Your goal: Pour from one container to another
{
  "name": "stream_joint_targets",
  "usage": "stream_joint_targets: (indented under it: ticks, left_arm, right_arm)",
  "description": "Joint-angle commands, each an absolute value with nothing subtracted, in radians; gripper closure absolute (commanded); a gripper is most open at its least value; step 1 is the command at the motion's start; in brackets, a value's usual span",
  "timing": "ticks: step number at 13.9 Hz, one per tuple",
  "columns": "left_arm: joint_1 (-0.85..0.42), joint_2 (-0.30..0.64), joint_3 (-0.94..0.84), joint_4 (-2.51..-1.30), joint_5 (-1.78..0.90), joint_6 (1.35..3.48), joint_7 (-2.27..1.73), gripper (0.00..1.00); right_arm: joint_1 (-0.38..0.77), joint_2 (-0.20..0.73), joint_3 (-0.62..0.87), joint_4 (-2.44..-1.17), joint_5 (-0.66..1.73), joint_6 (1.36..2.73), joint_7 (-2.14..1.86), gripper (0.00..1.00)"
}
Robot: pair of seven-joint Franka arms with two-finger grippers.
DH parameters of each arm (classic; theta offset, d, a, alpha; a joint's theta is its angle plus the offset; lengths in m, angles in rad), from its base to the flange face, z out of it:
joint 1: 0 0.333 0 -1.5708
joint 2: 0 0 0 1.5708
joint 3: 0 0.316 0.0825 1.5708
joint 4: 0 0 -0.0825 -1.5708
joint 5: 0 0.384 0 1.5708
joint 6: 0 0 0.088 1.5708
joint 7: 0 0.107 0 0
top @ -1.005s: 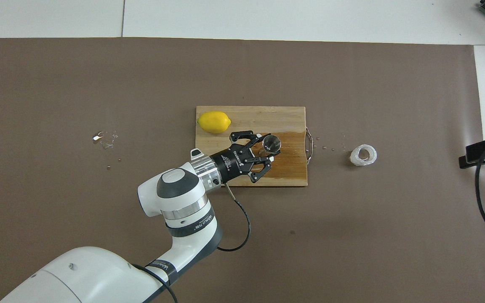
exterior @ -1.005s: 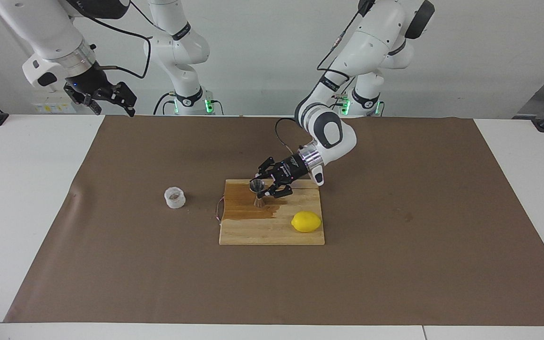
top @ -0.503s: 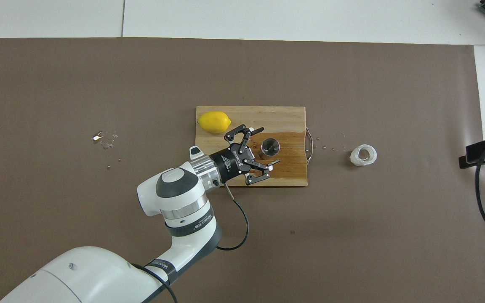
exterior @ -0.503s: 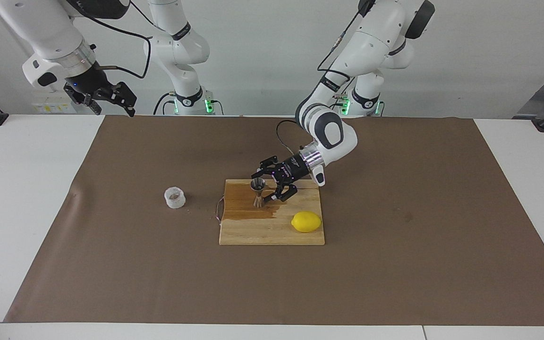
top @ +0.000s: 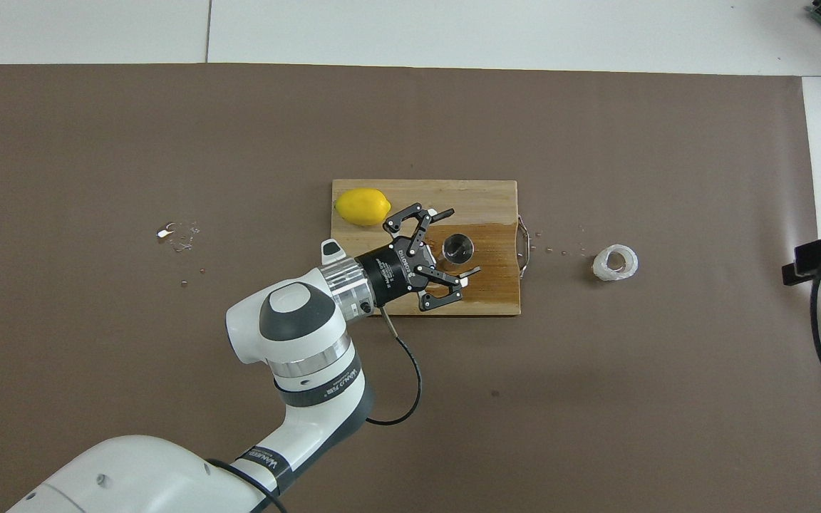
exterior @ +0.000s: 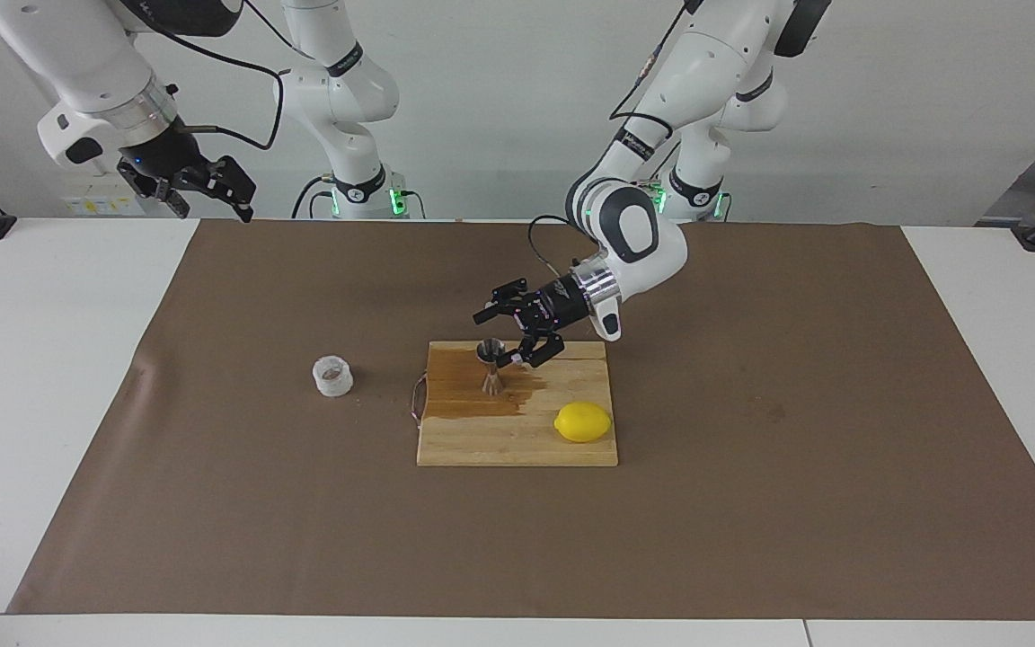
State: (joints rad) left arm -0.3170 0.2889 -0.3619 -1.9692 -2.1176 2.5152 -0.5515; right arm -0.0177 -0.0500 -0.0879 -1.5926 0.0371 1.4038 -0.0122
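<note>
The steel jigger [exterior: 490, 364] stands upright on the wet part of the wooden cutting board [exterior: 517, 445]; it also shows in the overhead view [top: 458, 248]. My left gripper [exterior: 491, 341] is open, with a finger on either side of the jigger's top and clear of it; it also shows in the overhead view [top: 465, 241]. The squat translucent white cup [exterior: 332, 376] stands upright on the brown mat beside the board, toward the right arm's end [top: 615, 262]. My right gripper [exterior: 210, 187] waits open, high over the table's corner.
A lemon [exterior: 582, 421] lies on the board's corner farther from the robots [top: 362, 206]. A dark wet patch [top: 489, 274] covers part of the board. Water drops [top: 177, 235] lie on the brown mat [exterior: 751, 503] toward the left arm's end.
My left gripper has opened off the jigger, spread wider and lifted a little. The jigger stays upright on the board. The right arm has barely moved.
</note>
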Motion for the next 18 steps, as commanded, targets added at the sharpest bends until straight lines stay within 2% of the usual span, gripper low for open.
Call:
stream_joint_targets:
  ticks: [1, 5, 9, 12, 15, 18]
  left_arm:
    - [-0.282, 0.224, -0.356, -2.002, -2.004, 2.511, -0.586, 0.0]
    - [-0.247, 0.184, -0.356, -2.025, -1.84, 2.507, -0.591, 0.0]
    - [-0.227, 0.173, -0.353, -2.045, -1.64, 2.485, -0.591, 0.0]
    - [-0.18, 0.167, -0.351, -2.043, -1.481, 2.401, -0.591, 0.0]
    - [-0.137, 0.152, -0.35, -2.04, -1.252, 2.28, -0.638, 0.0]
    - [-0.121, 0.147, -0.348, -2.02, -1.027, 2.212, -0.658, 0.0]
  right_arm:
    - [-0.017, -0.073, -0.086, -1.653, 0.037, 1.463, -0.168, 0.0]
    - [-0.044, -0.138, -0.09, -1.819, 0.049, 1.665, -0.599, 0.0]
    - [-0.118, -0.14, -0.091, -1.925, 0.142, 1.842, -0.926, 0.0]
    - [-0.184, -0.066, -0.091, -1.97, 0.319, 1.916, -1.249, 0.0]
    - [-0.224, 0.058, -0.091, -1.973, 0.518, 1.924, -1.58, 0.0]
    - [-0.221, 0.126, -0.091, -1.982, 0.624, 1.96, -1.806, 0.0]
